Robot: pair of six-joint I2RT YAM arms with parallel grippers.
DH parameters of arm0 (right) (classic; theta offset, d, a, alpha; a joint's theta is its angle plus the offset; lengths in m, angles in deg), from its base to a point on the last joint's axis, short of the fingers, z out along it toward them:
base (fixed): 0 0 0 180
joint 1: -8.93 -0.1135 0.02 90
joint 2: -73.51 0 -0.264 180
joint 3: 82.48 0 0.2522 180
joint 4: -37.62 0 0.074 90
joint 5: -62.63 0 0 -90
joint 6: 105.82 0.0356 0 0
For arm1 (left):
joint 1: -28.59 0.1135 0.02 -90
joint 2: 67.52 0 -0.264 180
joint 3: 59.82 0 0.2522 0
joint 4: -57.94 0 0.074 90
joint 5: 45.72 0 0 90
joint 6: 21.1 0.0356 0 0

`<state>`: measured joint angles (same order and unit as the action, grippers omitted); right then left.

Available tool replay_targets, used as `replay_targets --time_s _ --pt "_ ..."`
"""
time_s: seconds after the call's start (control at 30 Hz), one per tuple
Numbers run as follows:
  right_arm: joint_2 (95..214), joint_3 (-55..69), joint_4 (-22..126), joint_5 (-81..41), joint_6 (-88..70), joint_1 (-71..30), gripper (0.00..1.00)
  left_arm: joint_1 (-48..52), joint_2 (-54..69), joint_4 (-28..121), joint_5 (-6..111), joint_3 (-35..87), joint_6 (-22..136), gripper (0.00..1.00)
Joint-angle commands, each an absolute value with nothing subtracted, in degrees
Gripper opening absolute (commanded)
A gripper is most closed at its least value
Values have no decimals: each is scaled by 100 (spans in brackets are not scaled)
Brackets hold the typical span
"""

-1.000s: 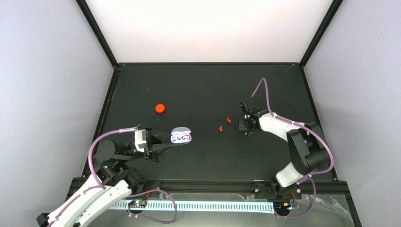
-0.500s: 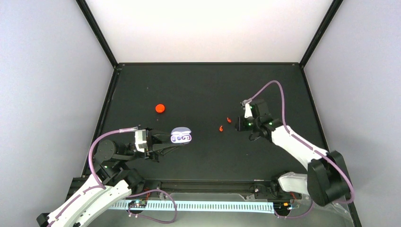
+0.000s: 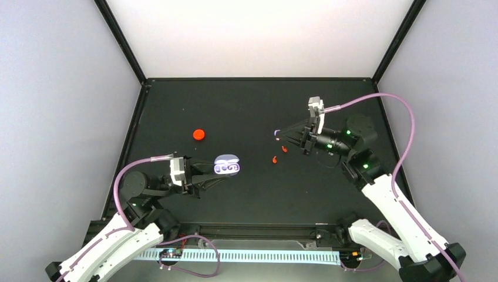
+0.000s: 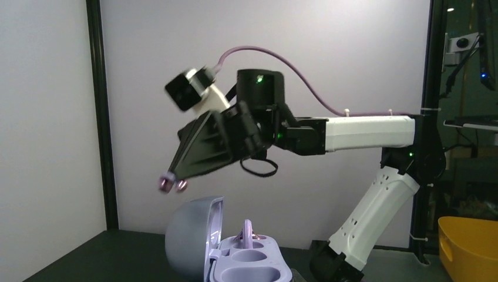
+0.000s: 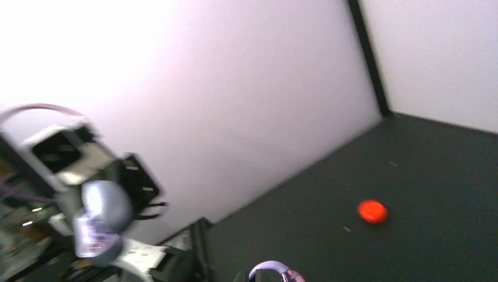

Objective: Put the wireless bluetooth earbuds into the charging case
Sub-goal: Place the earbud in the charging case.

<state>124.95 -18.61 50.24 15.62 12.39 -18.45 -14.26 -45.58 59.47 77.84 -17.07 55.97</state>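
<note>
The left fingers (image 3: 205, 178) are clamped on the purple charging case (image 3: 226, 166), which stands open with its lid (image 4: 197, 242) tipped back; whether the case rests on the black surface (image 3: 246, 106) or hangs just above it cannot be told. One purple earbud (image 4: 246, 231) sits upright in a well of that case, and the well beside it is bare. Well away from the case, on the right arm's side and higher than the lid, the right fingers (image 3: 293, 130) are pinched shut on a second purple earbud (image 3: 276, 134), which is held at their very tips and clear of the surface. Just on the near side of those fingers lie the two red-orange earbuds. One (image 3: 274, 159) is nearer the case, the other (image 3: 284, 149) is a little beyond it, and the two are close but not touching. A red-orange case (image 3: 199, 134), closed and round, lies alone on the surface beyond the purple case and off to its left, apart from everything else. From the left wrist, a yellow bin (image 4: 470, 247) shows far off to the right of the case, past the surface's edge.
</note>
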Motion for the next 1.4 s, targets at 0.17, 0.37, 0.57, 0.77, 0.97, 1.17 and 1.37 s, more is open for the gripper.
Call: replay_targets --time_s 0.17,0.37,0.57,0.77,0.97,1.17,1.37 --pt "12360 -1060 3412 3663 2732 -2324 1 -1459 -3762 7125 8548 -1361 5194 2" --pt "12641 -587 3222 3967 2801 -3293 1 -1480 -2583 8277 9520 -827 4534 2" --pt "12831 -371 3420 4119 2550 -3517 1 -1632 -2005 8661 9881 -435 4299 1" --pt "12849 -504 3502 3804 2350 -3689 1 -1765 -2026 8345 9674 -379 4529 1" --pt "12945 -328 4173 3442 1807 -3918 1 -1824 -2027 8116 9417 -405 4607 2" --pt "13088 -77 4757 3366 1453 -3996 1 -1903 -1958 8110 9396 -425 4593 2" --pt "13264 223 5406 3233 1043 -4073 1 -1922 -1918 8030 9345 -415 4632 2"
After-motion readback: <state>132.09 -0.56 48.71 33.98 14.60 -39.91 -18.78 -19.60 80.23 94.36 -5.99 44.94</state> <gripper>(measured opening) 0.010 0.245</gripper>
